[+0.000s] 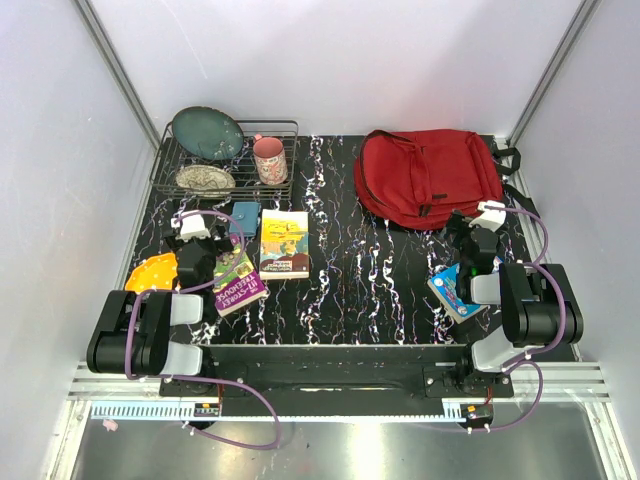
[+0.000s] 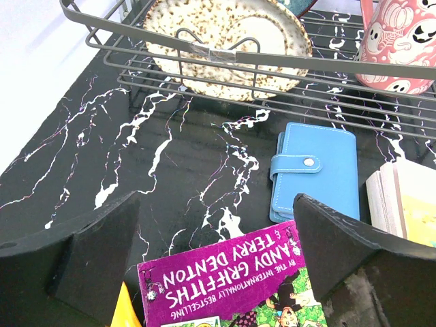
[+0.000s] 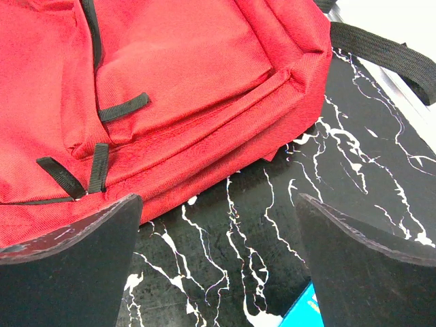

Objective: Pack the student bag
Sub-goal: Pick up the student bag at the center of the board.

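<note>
Left end effector (image 2: 216,248) and right end effector (image 3: 218,252) released, student bag (image 1: 430,175) closed, rack (image 1: 291,126) holding plates (image 1: 205,180), mug (image 1: 269,160)

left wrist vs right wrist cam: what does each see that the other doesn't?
Left wrist only: a wire rack holding a speckled plate and a pink mug, a blue wallet, a purple book.
Right wrist only: the red student bag with black straps.
Both: the black marbled table and an open, empty tool at the bottom edge, left tool in one, right tool in the other.
</note>
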`<state>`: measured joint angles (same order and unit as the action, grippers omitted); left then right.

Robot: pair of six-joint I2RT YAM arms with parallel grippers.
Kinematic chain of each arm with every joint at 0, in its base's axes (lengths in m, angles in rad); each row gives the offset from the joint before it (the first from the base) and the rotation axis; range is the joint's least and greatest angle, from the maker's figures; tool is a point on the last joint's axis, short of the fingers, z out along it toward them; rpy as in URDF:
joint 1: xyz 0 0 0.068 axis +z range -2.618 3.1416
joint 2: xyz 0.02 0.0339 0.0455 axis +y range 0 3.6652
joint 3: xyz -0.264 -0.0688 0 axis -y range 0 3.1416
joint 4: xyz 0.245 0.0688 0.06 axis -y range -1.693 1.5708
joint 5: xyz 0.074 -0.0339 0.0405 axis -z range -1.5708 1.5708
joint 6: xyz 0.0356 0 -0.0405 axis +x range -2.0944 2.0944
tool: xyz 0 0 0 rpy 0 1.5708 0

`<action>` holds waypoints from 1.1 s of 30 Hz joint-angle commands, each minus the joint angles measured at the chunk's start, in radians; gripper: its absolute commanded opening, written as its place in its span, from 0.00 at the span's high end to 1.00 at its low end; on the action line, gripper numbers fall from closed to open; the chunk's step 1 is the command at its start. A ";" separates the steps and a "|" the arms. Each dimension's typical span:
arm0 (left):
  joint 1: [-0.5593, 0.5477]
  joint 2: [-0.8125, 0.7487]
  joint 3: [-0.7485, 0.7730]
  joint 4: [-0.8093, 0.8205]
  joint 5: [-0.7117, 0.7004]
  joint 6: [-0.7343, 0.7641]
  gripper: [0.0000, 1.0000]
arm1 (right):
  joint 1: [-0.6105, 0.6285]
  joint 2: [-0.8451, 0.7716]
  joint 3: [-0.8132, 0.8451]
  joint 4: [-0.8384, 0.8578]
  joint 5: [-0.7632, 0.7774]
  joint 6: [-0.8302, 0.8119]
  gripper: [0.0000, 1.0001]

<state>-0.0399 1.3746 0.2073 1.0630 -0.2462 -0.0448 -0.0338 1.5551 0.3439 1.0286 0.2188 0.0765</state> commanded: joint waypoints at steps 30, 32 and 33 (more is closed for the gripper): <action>-0.049 -0.723 0.460 -1.325 -0.030 -0.542 0.01 | -0.079 -0.495 0.329 -1.071 -0.131 0.598 0.00; -0.051 -0.753 0.477 -1.370 0.019 -0.514 0.01 | -0.113 -0.448 0.380 -1.131 -0.174 0.634 0.00; -0.051 -0.762 0.478 -1.368 0.044 -0.453 0.01 | -0.147 -0.432 0.398 -1.147 -0.237 0.641 0.00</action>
<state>-0.0925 0.6613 0.6098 -0.2226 -0.3321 -0.5388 -0.1032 1.0679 0.6262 0.0185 0.1131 0.5987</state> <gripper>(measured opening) 0.988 0.994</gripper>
